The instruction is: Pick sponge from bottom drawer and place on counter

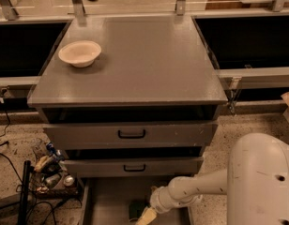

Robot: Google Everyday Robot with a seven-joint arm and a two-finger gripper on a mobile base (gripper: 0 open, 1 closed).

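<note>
The sponge [134, 209], dark green, lies on the floor of the open bottom drawer [107, 201] at the lower edge of the camera view. My gripper [145, 216] is down inside the drawer, right beside the sponge on its right and partly cut off by the frame's bottom edge. My white arm [191, 191] reaches in from the lower right. The counter [144, 69] is the broad grey top of the cabinet above.
A cream bowl [79, 53] sits on the counter's back left. Two upper drawers with black handles [132, 134] overhang the bottom drawer. A cluster of small items and cables [48, 172] lies on the floor at left. My large arm housing [262, 182] fills the lower right.
</note>
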